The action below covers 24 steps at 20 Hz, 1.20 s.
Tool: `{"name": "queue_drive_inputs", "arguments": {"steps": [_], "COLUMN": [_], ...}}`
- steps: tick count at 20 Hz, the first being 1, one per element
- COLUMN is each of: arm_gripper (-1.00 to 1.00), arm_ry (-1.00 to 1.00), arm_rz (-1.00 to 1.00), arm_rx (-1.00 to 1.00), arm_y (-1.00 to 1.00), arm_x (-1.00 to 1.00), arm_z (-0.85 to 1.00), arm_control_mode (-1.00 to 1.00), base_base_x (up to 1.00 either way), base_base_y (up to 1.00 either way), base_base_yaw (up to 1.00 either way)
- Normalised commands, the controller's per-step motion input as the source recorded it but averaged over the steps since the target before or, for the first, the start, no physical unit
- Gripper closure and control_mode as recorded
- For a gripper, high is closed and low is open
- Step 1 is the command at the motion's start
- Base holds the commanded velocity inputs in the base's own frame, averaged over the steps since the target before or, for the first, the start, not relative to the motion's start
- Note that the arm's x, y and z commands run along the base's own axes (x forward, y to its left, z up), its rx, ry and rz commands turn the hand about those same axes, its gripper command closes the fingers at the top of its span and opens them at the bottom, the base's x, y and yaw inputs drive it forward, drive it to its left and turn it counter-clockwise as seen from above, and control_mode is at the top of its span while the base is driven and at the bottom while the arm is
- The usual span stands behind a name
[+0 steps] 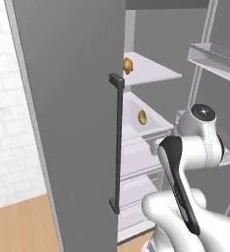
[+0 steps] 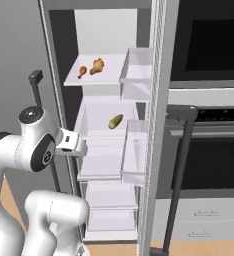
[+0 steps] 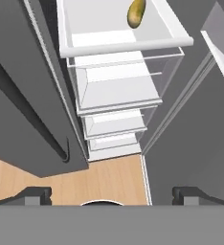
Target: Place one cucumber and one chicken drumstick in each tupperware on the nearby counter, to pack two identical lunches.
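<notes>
Fridge door (image 1: 72, 123): a tall dark grey panel, standing open at the left side of the left base view; it hides the left part of the fridge inside.
Door handle (image 1: 118, 142): a long dark vertical bar on the edge of the door, fixed at its top and bottom ends.
Fridge (image 2: 109, 130): open, with white shelves one above another and clear drawers low down; the hand view looks down along the drawers to the wooden floor (image 3: 104, 179).
Upper shelf (image 2: 111, 75): two chicken drumsticks lie on it, well apart from the front edge. The smaller-looking chicken drumstick (image 2: 82, 71) is on the left, and the second drumstick (image 2: 96, 66) lies just beside it on the right. In the left base view one of them (image 1: 128, 65) shows partly behind the door edge.
Middle shelf (image 2: 96, 131): the cucumber (image 2: 115, 121) lies here alone, tilted, towards the right part of the shelf. It looks yellow-green in all three views (image 1: 142, 117) (image 3: 136, 13).
Arm: the white arm stands in front of the fridge, and its hand is still outside it at about the level of the middle shelf.
Fingers: the gripper (image 3: 112, 195) is released, the two dark fingertips stand wide apart and nothing is between them. It is well apart from the cucumber.
Oven (image 2: 209, 100): a dark built-in oven stands to the right of the fridge, with pale drawers below it.
</notes>
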Motion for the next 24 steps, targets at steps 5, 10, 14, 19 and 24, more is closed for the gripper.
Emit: {"name": "queue_drive_inputs", "arguments": {"steps": [5,10,14,19,24], "arm_gripper": [-1.00,-1.00,-1.00,-1.00,-1.00], "arm_ry": [0.00,0.00,0.00,0.00,0.00], "arm_rz": [0.00,0.00,0.00,0.00,0.00], "arm_rx": [0.00,0.00,0.00,0.00,0.00], "arm_y": [0.00,0.00,0.00,0.00,0.00], "arm_x": [0.00,0.00,0.00,0.00,0.00], "arm_z": [0.00,0.00,0.00,0.00,0.00], "arm_control_mode": [1.00,1.00,1.00,1.00,1.00], "base_base_x": [0.48,0.55,0.42,0.18,0.13], "base_base_y": [-0.37,-0.11,-0.14,-0.32,-0.08], "base_base_yaw": [0.18,0.12,0.11,0.12,0.03]}}
